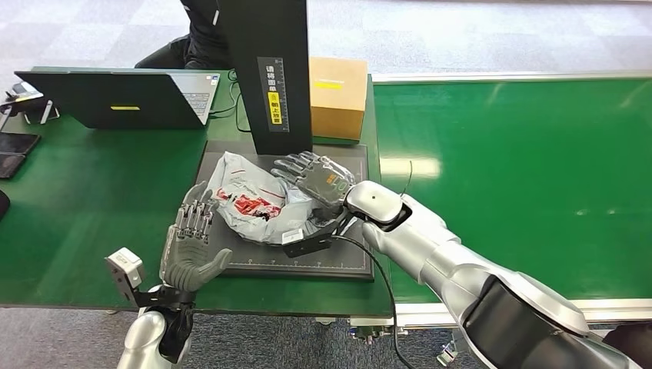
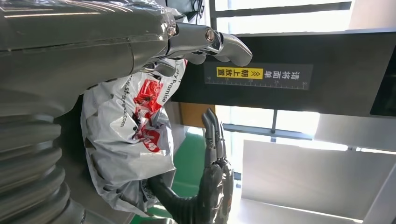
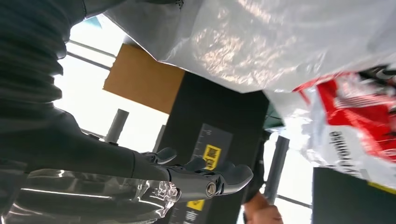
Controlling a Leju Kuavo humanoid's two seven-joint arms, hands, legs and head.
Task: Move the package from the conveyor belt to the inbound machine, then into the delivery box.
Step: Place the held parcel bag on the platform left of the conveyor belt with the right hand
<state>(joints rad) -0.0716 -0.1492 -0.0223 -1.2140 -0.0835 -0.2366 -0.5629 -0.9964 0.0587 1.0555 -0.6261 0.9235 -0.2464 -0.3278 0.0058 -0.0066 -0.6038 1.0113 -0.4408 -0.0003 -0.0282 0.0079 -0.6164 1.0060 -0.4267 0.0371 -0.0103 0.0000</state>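
Note:
The package, a crumpled grey plastic mailer with red print, lies on the black platform of the inbound machine, at the foot of its black column. My right hand is at the package's far right side with its fingers stretched out and nothing in them. My left hand stands at the package's left edge, fingers apart and pointing up. In the left wrist view the package lies between my left thumb and the right hand. The right wrist view shows the package apart from my right fingers.
A cardboard box stands behind the platform, right of the column. An open laptop and dark phones lie on the green table at the left. The green conveyor belt runs along the right. A person sits behind the table.

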